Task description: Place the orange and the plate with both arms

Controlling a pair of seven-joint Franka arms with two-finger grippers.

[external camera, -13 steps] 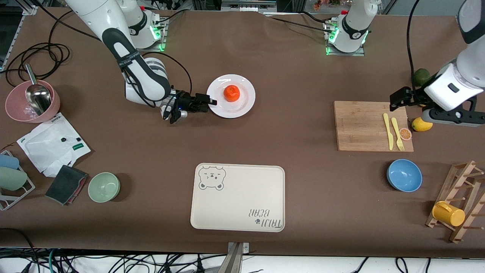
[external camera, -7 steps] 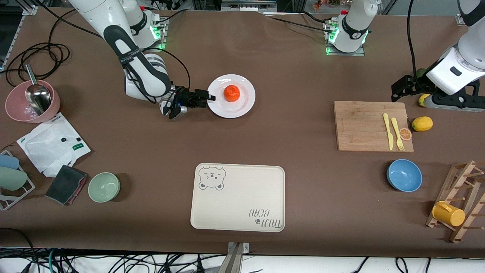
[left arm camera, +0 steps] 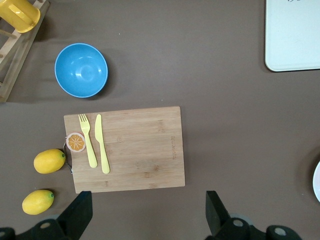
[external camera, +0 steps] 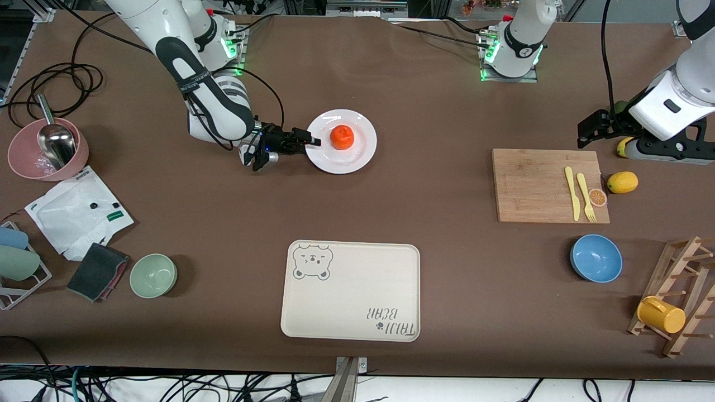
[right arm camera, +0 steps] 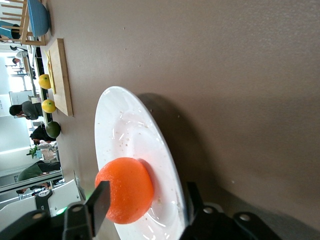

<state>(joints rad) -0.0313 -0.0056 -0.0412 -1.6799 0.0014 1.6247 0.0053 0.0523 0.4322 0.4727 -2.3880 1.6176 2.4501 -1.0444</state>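
The orange point(external camera: 341, 137) sits on the white plate point(external camera: 357, 159), toward the right arm's end of the table. My right gripper point(external camera: 313, 142) is at the plate's rim on the right arm's side. It is open, with one finger above the plate beside the orange and the other under the rim. The right wrist view shows the orange point(right arm camera: 127, 192) and plate point(right arm camera: 125, 125) between the fingers of this gripper point(right arm camera: 147, 192). My left gripper point(external camera: 582, 138) hangs open and empty over the table by the cutting board; in its own view its point(left arm camera: 147, 205) fingers are wide apart.
A cutting board point(external camera: 536, 184) carries a yellow fork, knife and orange slice, with a lemon point(external camera: 621, 182) beside it. A blue bowl point(external camera: 596, 258), cream bear tray point(external camera: 352, 290), green bowl point(external camera: 153, 274), pink bowl point(external camera: 47, 151) and wooden mug rack point(external camera: 678, 301) stand around.
My right gripper has slid onto the plate's rim and its fingers have narrowed. The left arm shifted a little, high over the table by the board, then held still.
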